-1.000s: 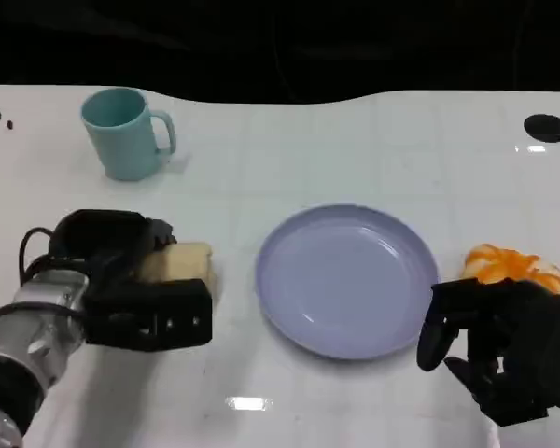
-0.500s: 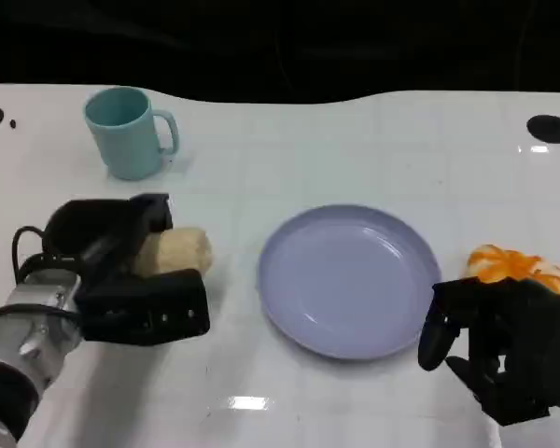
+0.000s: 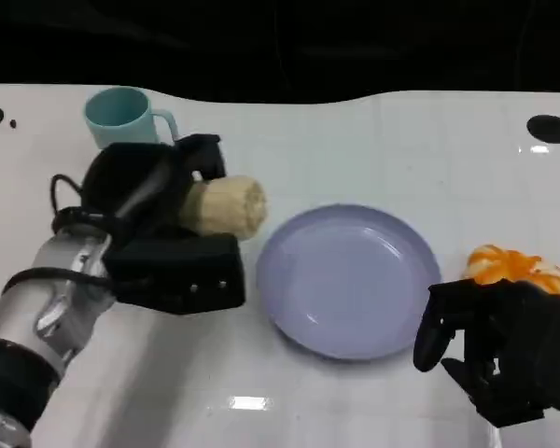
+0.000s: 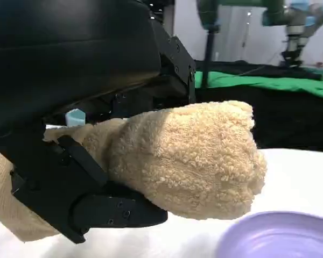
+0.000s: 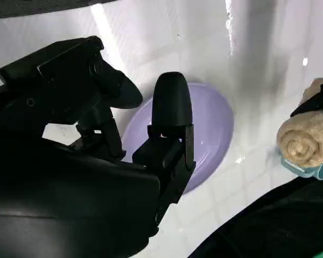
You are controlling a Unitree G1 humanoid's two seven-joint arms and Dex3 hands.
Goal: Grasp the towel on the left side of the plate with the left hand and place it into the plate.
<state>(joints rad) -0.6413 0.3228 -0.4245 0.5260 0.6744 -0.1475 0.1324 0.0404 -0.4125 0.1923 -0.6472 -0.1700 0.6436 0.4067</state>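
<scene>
Beige rolled towel [image 3: 226, 206] is up off the table now, held tight in our left hand [image 3: 159, 238]. We carry it closer to the purple plate [image 3: 347, 280]. Our right hand [image 3: 504, 350] waits, nearly closed, holding nothing.

Bare plate [image 3: 355, 280] beside towel-holding left hand [image 3: 163, 238]; mug [image 3: 121, 117] behind.

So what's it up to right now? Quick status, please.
Left hand grips rolled beige towel, lifted beside the purple plate, not yet over it. Right hand holds nothing, near plate's right edge. Plate bare, path unobstructed.
</scene>
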